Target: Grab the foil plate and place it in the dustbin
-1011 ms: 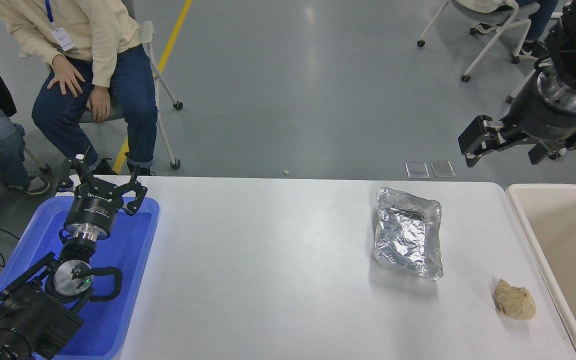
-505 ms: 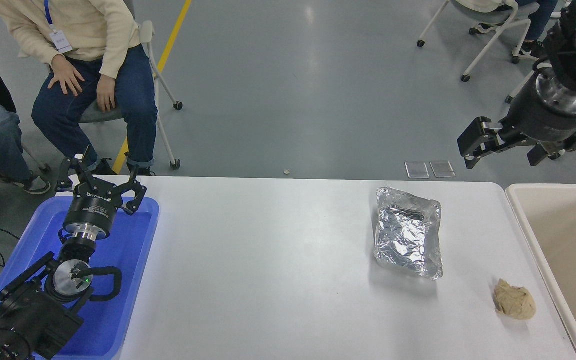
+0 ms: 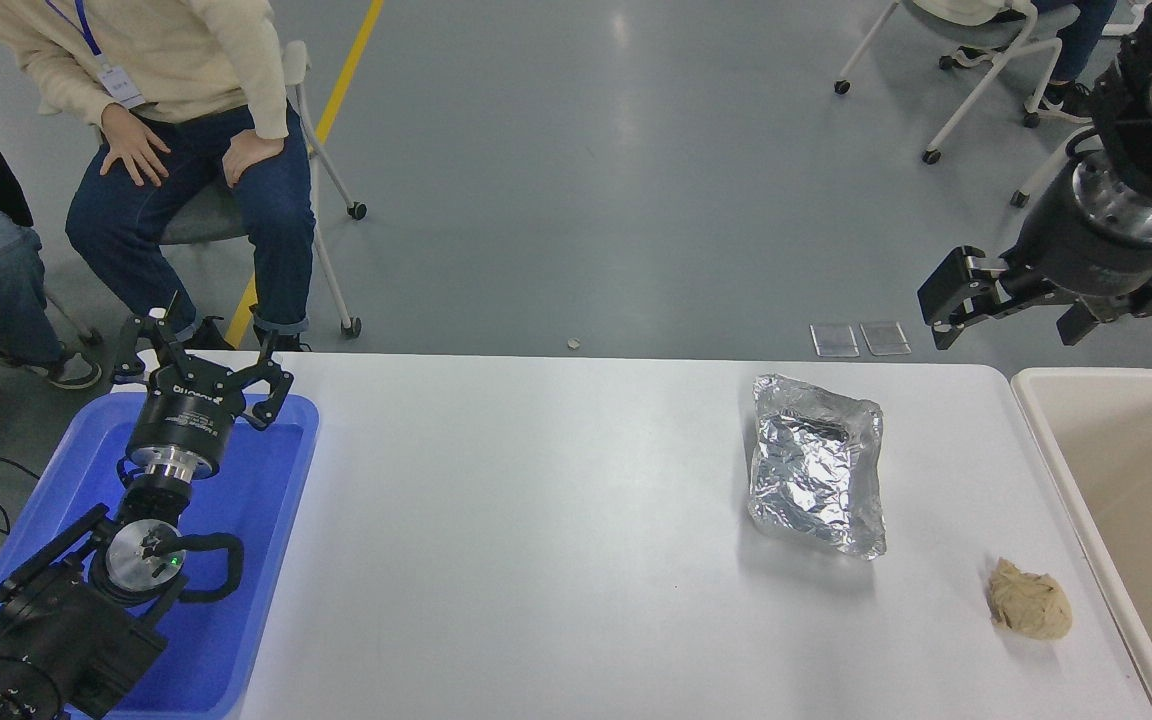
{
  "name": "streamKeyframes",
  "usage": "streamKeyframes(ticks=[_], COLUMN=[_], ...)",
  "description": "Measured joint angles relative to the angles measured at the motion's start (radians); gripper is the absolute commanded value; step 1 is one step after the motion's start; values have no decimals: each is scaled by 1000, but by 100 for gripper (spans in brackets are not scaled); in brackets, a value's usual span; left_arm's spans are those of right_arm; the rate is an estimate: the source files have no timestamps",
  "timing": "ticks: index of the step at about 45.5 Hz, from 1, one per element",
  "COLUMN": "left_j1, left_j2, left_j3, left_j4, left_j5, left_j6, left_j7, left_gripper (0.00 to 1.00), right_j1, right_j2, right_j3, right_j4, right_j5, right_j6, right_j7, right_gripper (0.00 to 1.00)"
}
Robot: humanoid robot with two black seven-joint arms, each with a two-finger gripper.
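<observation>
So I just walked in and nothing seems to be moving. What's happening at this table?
Nothing is held yet. The right gripper hangs open in the air beyond the table's far edge, to the right of the foil plate, which lies untouched on the white table. The cream dustbin waits at the right. The left gripper is parked open over the blue tray.

Bright, even overhead light, sharp focus, glare on the floor (image 3: 626,30).
</observation>
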Motion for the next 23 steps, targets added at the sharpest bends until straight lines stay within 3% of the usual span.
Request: streamKeyframes(ticks=[23], left_j1=[0], left_j2=[0], left_j3=[0], left_j4=[0], left_j5=[0], left_j6=[-1], left_j7=[0], left_gripper=[100], right_j1=[-84], right_j2=[-4], right_j3=[53], right_j4=[-12], right_j5=[45], right_j6=[0], right_j7=[0], right_gripper=[100])
